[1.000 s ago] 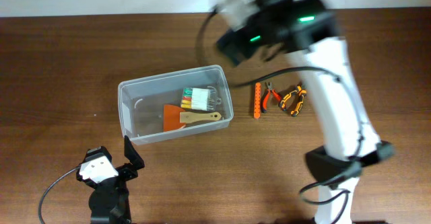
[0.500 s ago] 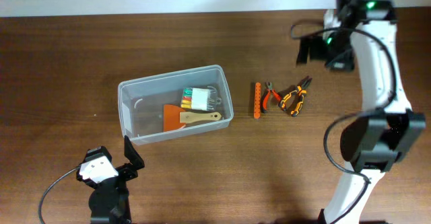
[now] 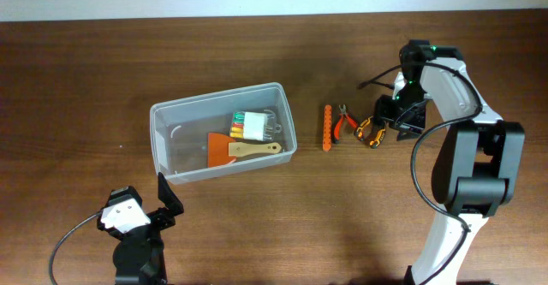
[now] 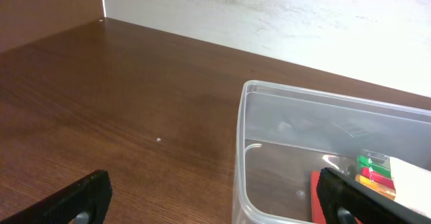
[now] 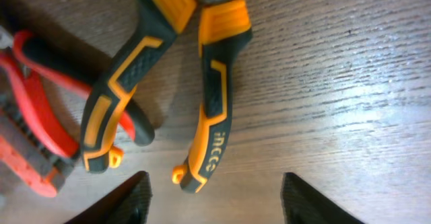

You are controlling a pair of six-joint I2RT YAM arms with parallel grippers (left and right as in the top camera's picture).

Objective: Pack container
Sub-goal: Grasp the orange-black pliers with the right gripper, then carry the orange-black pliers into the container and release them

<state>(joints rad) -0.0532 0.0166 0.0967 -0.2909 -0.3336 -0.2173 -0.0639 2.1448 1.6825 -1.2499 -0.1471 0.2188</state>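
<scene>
Container (image 3: pixel 214 97) of clear plastic sits left of centre on the wooden table (image 3: pixel 86 62), partly packed: a scraper (image 3: pixel 227 150) and a small box (image 3: pixel 254 125) lie inside. Three tools wait outside to its right (orange-and-black pliers (image 5: pixel 212 103), red pliers (image 3: pixel 345 123), an orange bar (image 3: pixel 326 127)). Right gripper (image 5: pixel 212 190) hovers spread over the first pliers. Left gripper (image 4: pixel 212 183) sits spread and empty beside the container.

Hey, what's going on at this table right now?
Two robot arms are packing tools into the clear container. The right gripper hovers open at the handles of the orange-and-black pliers, not gripping them yet. Red pliers and an orange strip lie beside them on the table. A scraper and a small box of colourful bits are already in the container. The left gripper sits open and empty by a corner of the container.
</scene>
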